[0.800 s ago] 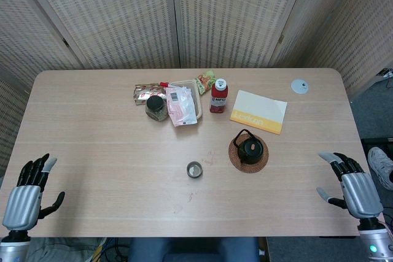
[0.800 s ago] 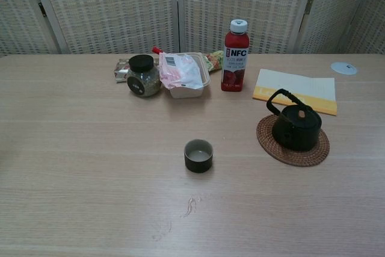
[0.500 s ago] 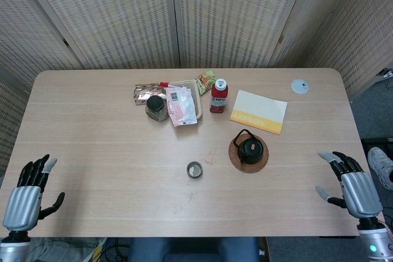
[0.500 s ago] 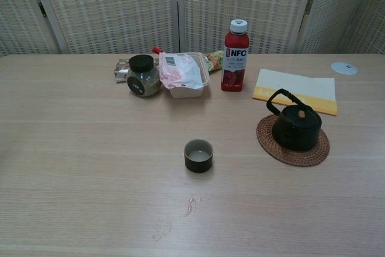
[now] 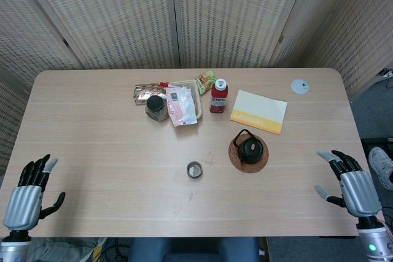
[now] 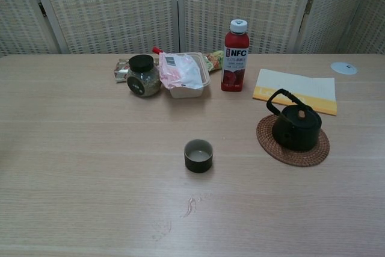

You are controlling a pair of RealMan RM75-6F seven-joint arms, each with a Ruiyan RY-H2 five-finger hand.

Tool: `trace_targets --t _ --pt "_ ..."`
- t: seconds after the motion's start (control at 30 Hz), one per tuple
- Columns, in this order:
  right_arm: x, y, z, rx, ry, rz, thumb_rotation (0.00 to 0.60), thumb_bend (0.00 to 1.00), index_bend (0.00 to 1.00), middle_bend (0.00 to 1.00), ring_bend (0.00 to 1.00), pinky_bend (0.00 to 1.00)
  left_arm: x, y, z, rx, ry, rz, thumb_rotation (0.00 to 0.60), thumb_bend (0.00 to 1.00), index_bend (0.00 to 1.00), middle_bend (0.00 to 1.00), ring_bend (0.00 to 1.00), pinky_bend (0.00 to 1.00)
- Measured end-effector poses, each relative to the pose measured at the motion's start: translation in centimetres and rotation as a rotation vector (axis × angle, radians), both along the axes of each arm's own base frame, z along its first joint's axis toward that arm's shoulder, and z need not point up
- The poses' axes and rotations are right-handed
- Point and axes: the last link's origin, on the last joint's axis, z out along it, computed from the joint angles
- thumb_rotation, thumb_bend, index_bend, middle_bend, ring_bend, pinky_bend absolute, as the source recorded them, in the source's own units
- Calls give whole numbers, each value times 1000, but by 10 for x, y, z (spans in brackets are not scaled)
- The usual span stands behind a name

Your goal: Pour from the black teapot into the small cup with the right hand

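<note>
Bright, even, diffuse overhead light; faint soft shadows, sharp focus, no glare.

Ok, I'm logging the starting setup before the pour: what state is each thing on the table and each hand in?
black teapot: upright on woven coaster, lid on, untouched
small cup: upright, standing alone
red juice bottle: upright, capped
jar: upright, black lid on
plastic tray: holds a pink packet
left hand: empty, fingers apart, by table's near edge
right hand: empty, fingers apart, away from teapot
</note>
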Motion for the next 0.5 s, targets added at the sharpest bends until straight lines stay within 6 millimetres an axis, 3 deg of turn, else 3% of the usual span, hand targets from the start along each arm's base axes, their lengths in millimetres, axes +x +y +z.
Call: trace_targets --t 0.27,0.5 --pt "2 -7 -4 37 13 1 600 156 214 323 162 216 -4 -3 1 4 0 14 600 336 0 0 0 0" --pt "10 -27 -9 112 54 21 600 107 208 302 163 216 -4 -3 0 7 0 13 600 337 0 0 0 0"
